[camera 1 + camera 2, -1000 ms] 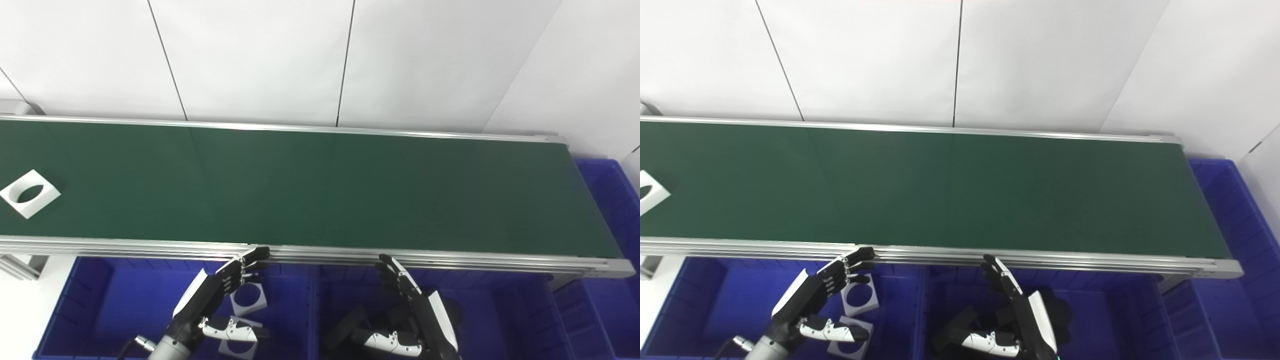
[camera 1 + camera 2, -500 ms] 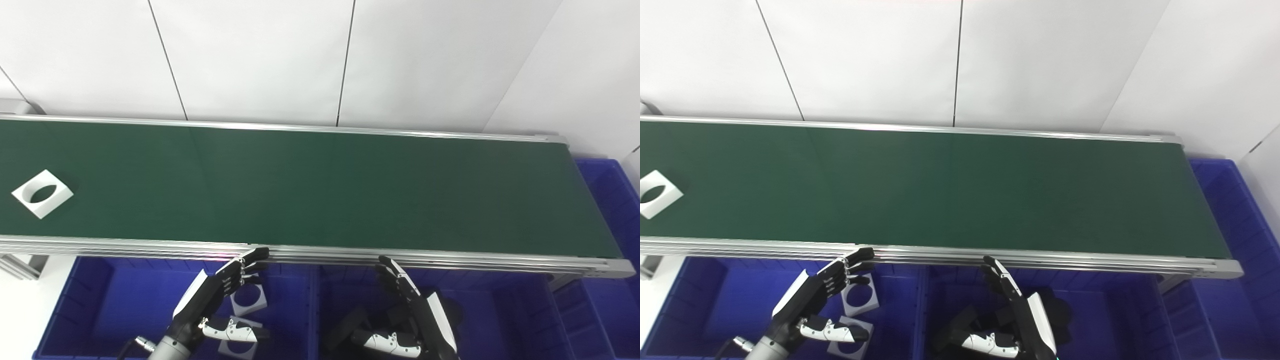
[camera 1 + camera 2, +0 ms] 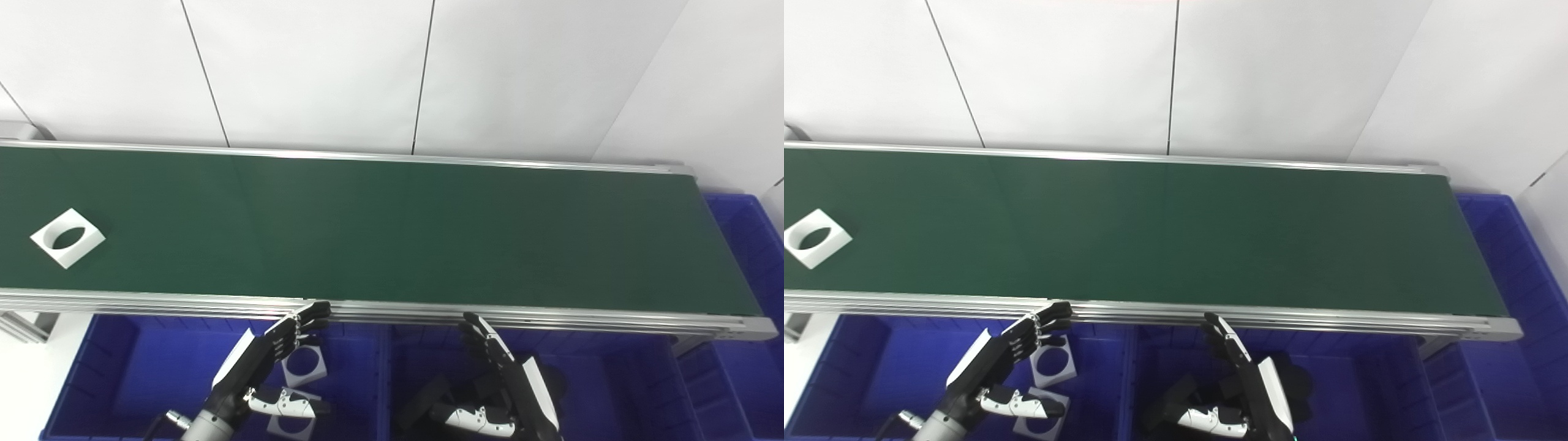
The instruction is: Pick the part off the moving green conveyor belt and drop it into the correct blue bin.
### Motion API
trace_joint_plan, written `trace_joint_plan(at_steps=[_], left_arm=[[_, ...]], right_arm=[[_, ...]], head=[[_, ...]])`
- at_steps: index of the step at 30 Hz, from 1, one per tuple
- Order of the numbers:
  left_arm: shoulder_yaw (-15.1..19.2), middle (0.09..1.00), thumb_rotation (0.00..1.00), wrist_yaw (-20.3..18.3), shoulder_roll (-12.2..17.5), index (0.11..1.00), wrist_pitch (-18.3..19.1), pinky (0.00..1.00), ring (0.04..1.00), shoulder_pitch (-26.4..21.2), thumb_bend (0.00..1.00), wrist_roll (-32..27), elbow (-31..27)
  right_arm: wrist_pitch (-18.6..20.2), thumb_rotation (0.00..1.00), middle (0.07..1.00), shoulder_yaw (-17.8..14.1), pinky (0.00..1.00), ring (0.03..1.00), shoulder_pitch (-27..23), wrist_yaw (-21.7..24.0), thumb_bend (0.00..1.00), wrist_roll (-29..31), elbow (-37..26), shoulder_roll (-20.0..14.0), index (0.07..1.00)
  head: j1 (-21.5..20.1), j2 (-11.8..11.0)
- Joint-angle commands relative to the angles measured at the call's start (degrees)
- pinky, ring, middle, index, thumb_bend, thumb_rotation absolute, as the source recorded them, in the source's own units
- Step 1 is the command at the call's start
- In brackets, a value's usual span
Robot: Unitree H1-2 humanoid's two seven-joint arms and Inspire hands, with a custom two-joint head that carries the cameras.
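Progress: early, by my reading; the pick has not begun, and the lift and the drop are both still to do
Part: a white square part (image 3: 67, 237) with an oval hole lies flat on the green conveyor belt (image 3: 392, 226), near its left end and towards the near rail; nothing touches it; it is well apart from both hands
Left hand: the left hand (image 3: 264, 361) hangs below the belt's near rail, over the left blue bin (image 3: 122, 380); fingers stretched and apart, thumb out to the side, holding nothing
Right hand: the right hand (image 3: 508, 383) is likewise below the rail, over the middle blue bin (image 3: 618, 392); fingers spread, thumb out, holding nothing
Left bin contents: white square pieces with round holes, one (image 3: 304, 362) just beyond the left hand's fingers, others partly hidden under the hand; they look like the part on the belt, so I judge this bin the likely target
Middle bin contents: dark pieces (image 3: 1295, 383) lie around and behind the right hand; their shape is too hidden to tell
Far bin: a third blue bin (image 3: 750, 236) stands past the belt's right end; its contents are not in view
Left to do: wait for the part to come within reach; grasp it; carry it over the rail; release it in the matching bin
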Motion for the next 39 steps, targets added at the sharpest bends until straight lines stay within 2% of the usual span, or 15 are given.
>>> trace_joint_plan(at_steps=[1, 8, 9, 10, 11, 12, 13, 14, 15, 19, 22, 26, 39], left_arm=[[0.1, 0.89, 0.18, 0.4, 0.1, 0.872, -2.6, 0.75, 0.847, -0.7, 0.87, 0.1, -1.3], [0.1, 0.884, 0.17, 0.7, -0.3, 0.867, -2.6, 0.75, 0.839, -0.8, 0.87, 0.2, -0.9], [-0.1, 0.883, 0.18, 1.0, -0.4, 0.869, -2.6, 0.75, 0.84, -0.7, 0.87, 0.9, -1.0], [-0.3, 0.882, 0.18, 1.3, -0.5, 0.87, -2.6, 0.75, 0.84, -0.7, 0.87, 1.5, -1.1], [-0.5, 0.882, 0.19, 1.4, -0.7, 0.87, -2.6, 0.75, 0.84, -0.5, 0.87, 1.7, -1.2], [-0.7, 0.884, 0.19, 1.5, -0.8, 0.872, -2.6, 0.76, 0.846, -0.4, 0.88, 1.9, -1.3], [-1.0, 0.885, 0.19, 1.6, -1.1, 0.873, -2.6, 0.76, 0.849, -0.3, 0.88, 2.0, -1.3], [-1.2, 0.886, 0.2, 1.7, -1.3, 0.873, -2.6, 0.76, 0.851, -0.3, 0.88, 2.2, -1.3], [-1.5, 0.883, 0.19, 2.0, -1.7, 0.87, -2.6, 0.76, 0.845, -0.2, 0.88, 2.6, -1.3], [-2.5, 0.881, 0.17, 3.3, -3.0, 0.867, -2.6, 0.74, 0.835, 0.0, 0.89, 3.8, -1.3], [-3.0, 0.883, 0.17, 4.3, -3.5, 0.867, -2.6, 0.73, 0.839, 0.1, 0.89, 4.7, -1.2], [-3.9, 0.883, 0.17, 5.8, -3.7, 0.87, -2.6, 0.73, 0.837, 0.0, 0.89, 5.9, -1.0], [-6.7, 0.884, 0.2, 9.6, -2.1, 0.876, -2.6, 0.73, 0.839, -0.7, 0.89, 6.9, 0.3]], right_arm=[[-2.6, 0.38, 0.868, -0.2, 0.81, 0.846, -0.2, -0.2, 0.89, 0.3, -1.4, 0.1, 0.922], [-2.9, 0.37, 0.871, -0.3, 0.79, 0.842, -0.2, -0.1, 0.88, 0.6, -1.3, -0.2, 0.921], [-3.3, 0.37, 0.873, -0.4, 0.75, 0.831, -0.1, -0.1, 0.88, 0.8, -1.2, -0.4, 0.922], [-3.5, 0.36, 0.874, -0.5, 0.74, 0.827, -0.1, -0.1, 0.88, 0.9, -1.1, -0.6, 0.922], [-4.6, 0.36, 0.874, -0.7, 0.73, 0.823, -0.1, -0.3, 0.88, 1.2, -0.6, -0.9, 0.922], [-5.4, 0.35, 0.871, -0.8, 0.72, 0.808, -0.1, -0.4, 0.87, 1.4, -0.2, -1.1, 0.92], [-6.1, 0.35, 0.869, -0.9, 0.71, 0.801, -0.1, -0.3, 0.87, 2.2, 0.3, -1.6, 0.919], [-6.6, 0.33, 0.872, -0.9, 0.72, 0.777, -0.1, -0.3, 0.86, 2.9, 0.5, -1.9, 0.92], [-6.8, 0.32, 0.873, -1.1, 0.76, 0.793, 0.1, -0.2, 0.86, 3.2, 0.5, -2.2, 0.919], [-6.8, 0.29, 0.867, -1.8, 0.82, 0.836, 0.4, 0.0, 0.86, 4.1, 0.2, -3.2, 0.917], [-6.7, 0.32, 0.858, -2.2, 0.81, 0.848, 0.6, -0.1, 0.86, 3.8, 0.4, -3.6, 0.916], [-6.9, 0.3, 0.859, -1.7, 0.81, 0.851, 0.3, -0.3, 0.86, 5.1, 1.2, -4.4, 0.916], [-6.9, 0.31, 0.853, 0.5, 0.8, 0.835, -0.4, -3.6, 0.86, 4.4, 4.0, -6.2, 0.907]], head=[[0.1, 0.1], [2.2, -0.2], [5.1, -0.9], [5.7, -1.0], [9.8, -2.0], [9.8, -2.0], [13.7, -3.2], [13.7, -3.2], [16.9, -4.0], [20.2, -5.1], [20.7, -5.6], [20.6, -6.1], [20.3, -9.6]])
